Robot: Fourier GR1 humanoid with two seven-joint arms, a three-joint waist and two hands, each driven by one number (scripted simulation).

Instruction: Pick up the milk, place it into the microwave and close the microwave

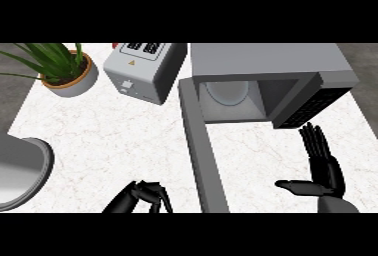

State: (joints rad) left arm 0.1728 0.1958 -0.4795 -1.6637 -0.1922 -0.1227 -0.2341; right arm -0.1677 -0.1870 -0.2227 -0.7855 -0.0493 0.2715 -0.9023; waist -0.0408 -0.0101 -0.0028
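the microwave (pixel 266 60) is set at the far right with its door (pixel 203 160) swung wide toward the near edge, presumably so the cavity can be reached. only a pale turntable (pixel 227 92) is made out inside; the milk cannot be found in view. the right hand (pixel 325 170) is held flat just right of the door, fingers straight, nothing grasped, not placed for pushing it shut. the left hand (pixel 144 196) is curled at the near edge, apparently empty. a warning triangle is borne by the toaster (pixel 140 70); no writing can be read.
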